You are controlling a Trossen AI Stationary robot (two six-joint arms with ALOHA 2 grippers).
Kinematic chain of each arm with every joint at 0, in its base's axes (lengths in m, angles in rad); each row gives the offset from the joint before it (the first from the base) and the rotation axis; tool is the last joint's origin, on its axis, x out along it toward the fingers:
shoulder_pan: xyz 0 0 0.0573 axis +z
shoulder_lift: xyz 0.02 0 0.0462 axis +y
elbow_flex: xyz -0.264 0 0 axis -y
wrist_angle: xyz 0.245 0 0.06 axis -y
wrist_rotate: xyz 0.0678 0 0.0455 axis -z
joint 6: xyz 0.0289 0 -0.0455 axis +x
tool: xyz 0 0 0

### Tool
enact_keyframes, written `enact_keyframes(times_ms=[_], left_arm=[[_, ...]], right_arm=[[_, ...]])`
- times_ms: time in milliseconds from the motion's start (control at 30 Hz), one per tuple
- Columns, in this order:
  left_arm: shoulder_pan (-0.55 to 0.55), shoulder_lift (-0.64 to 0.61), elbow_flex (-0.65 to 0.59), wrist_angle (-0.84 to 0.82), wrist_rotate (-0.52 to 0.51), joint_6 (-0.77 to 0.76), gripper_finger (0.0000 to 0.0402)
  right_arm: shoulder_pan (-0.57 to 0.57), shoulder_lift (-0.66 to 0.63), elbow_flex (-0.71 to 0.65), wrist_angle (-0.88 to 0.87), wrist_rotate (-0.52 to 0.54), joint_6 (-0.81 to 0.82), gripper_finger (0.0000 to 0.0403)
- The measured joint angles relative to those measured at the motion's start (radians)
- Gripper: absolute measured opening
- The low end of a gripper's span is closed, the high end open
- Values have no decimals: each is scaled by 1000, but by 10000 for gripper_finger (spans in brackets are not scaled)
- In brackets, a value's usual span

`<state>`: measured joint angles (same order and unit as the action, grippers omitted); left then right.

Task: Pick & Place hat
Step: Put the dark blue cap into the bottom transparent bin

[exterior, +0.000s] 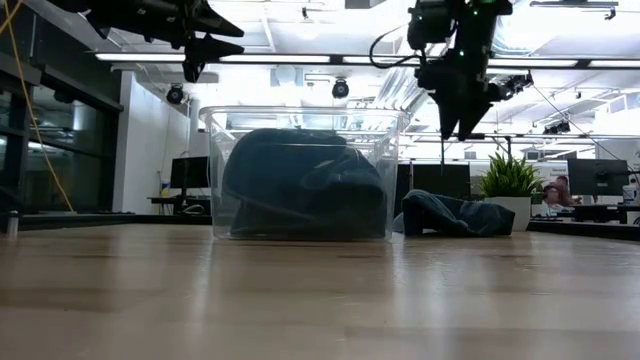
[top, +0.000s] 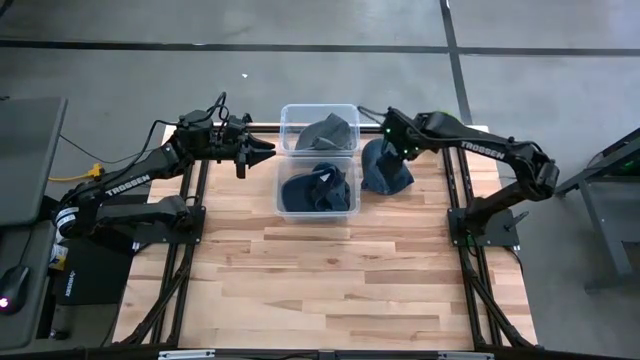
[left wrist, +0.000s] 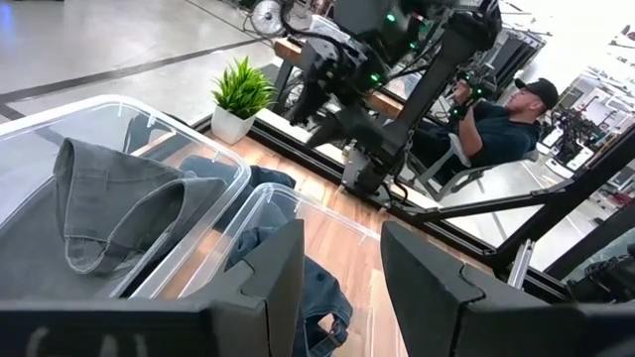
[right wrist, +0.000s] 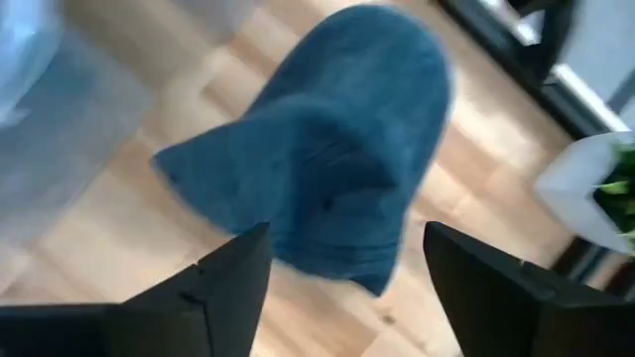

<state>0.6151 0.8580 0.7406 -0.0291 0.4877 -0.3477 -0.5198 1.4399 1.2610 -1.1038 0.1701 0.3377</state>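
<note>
Right gripper over the loose hat, fingers spread and empty.

I had bare table (top: 340, 280) all round the blue hat (top: 384, 168) lying directly beneath my right gripper (top: 384, 140), just beside the clear bins (top: 318, 160); beyond them my left gripper (top: 262, 152) hovered, open, holding nothing.

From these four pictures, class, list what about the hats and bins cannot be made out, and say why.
- Far bin: low view, hidden behind the near bin.
- Loose hat: right wrist view, blurred, no detail.
- Loose hat's underside: high view, hidden by the hat itself.
- Near bin's hat: left wrist view, partly behind left gripper fingers.
</note>
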Motion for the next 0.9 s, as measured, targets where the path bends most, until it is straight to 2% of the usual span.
enact_keyframes(times_ms=[133,300,500,700,900], left_arm=[[0,0,0,0,0,0,136],[0,0,0,0,0,0,136],[0,0,0,0,-1,-1,136],[0,0,0,0,-4,-20,136],[0,0,0,0,-8,-24,136]], right_arm=[[-49,1,0,5,-2,-57,267],[-69,1,-6,-18,-92,-206,267],[-67,2,-166,-24,-124,-243,267],[-75,-10,-268,118,-124,-161,267],[-135,-8,-350,224,-103,-7,267]])
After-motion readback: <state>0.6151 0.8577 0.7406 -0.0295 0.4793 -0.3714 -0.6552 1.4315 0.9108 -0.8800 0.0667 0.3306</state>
